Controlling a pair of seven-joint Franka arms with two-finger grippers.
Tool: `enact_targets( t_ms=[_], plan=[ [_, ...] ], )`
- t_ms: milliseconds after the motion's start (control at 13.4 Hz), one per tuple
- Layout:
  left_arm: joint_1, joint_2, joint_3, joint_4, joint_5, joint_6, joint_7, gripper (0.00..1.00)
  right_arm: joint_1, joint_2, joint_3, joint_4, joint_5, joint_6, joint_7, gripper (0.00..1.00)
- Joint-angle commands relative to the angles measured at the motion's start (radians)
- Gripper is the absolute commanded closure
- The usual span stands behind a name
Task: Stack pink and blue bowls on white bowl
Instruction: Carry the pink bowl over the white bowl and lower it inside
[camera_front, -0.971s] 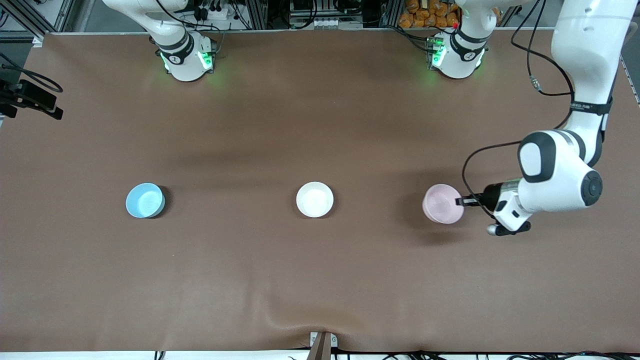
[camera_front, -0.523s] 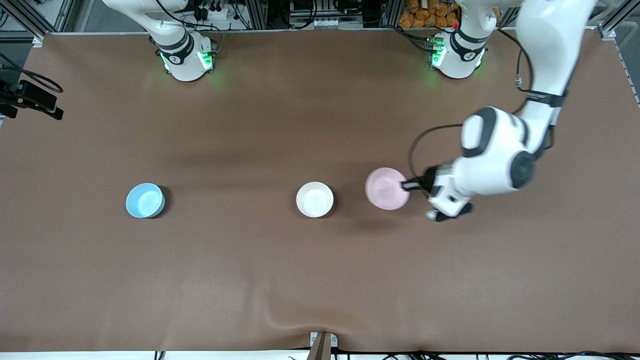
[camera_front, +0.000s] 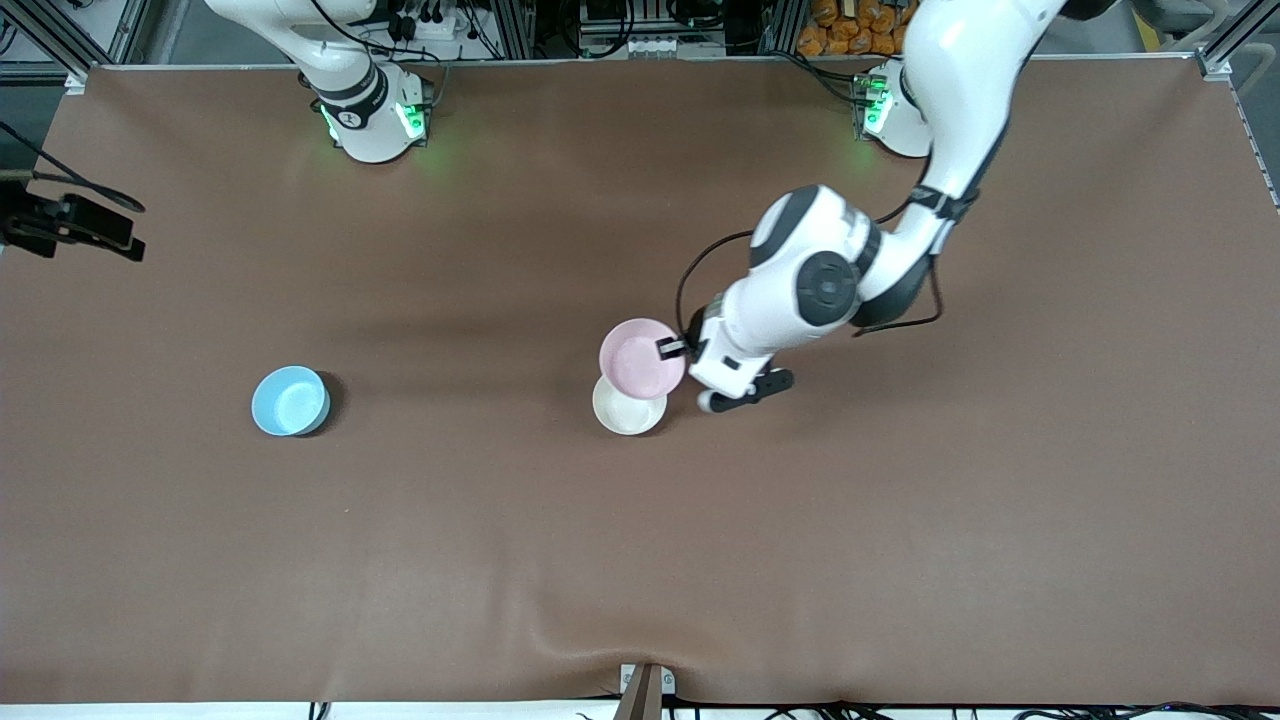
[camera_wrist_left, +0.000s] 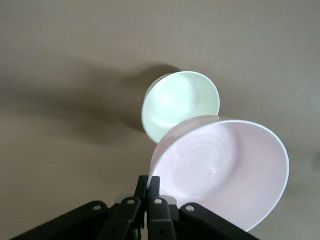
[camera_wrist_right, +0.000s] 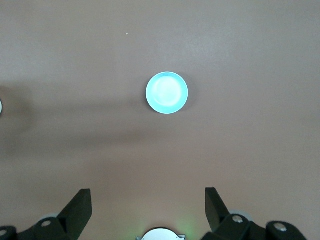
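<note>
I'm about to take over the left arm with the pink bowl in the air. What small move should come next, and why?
Probably carry the pink bowl a little more over the white bowl, then lower it. The left gripper, jaws shut on the pink rim, holds it above the white bowl, but the front and left wrist views show only partial overlap. The blue bowl sits untouched under the waiting, open right gripper.
</note>
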Motion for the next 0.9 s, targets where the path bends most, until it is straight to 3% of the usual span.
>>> enact_targets(
  t_ms=[0,224,598,822],
  plan=[
    [-0.035,0.058,0.014,0.039,0.086,0.055,-0.023,1.0,0.002,0.086,-0.003,0.022,-0.002,-0.007,0.014,0.0],
    [-0.036,0.102,0.014,0.039,0.166,0.13,-0.02,1.0,0.01,0.146,-0.003,0.023,-0.002,0.022,0.014,0.0],
    [-0.059,0.152,0.017,0.037,0.189,0.207,-0.008,1.0,0.031,0.258,-0.001,0.023,-0.014,0.033,-0.05,0.0],
    [-0.059,0.167,0.018,0.036,0.213,0.223,-0.008,1.0,0.016,0.361,-0.006,0.019,-0.014,0.201,-0.053,0.0]
  ],
)
